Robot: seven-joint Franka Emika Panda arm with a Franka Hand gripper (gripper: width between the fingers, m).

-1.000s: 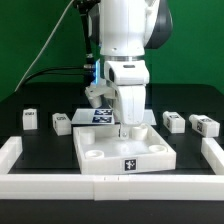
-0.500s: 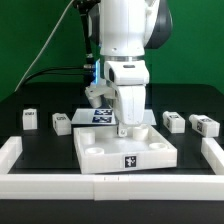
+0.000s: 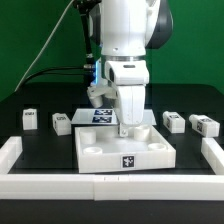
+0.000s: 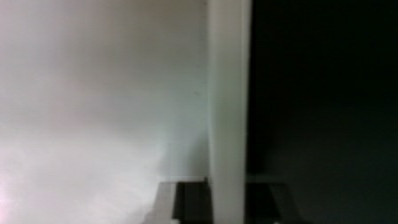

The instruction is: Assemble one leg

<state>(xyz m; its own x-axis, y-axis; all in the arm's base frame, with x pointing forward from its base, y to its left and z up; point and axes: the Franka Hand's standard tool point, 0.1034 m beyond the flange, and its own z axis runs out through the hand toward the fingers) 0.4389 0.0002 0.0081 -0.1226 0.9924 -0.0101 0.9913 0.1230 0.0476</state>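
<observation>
Four small white legs lie on the black table, two at the exterior view's left and two at its right. None is held. The large white tray lies in the middle. My gripper points straight down at the tray's far rim. In the wrist view the gripper straddles that thin white rim, with a dark finger pressed on each side. The tray's inside fills one half of that view.
The marker board lies behind the tray, partly hidden by the arm. A white rail fences the table at the left, the front and the right. A cable runs at the back left.
</observation>
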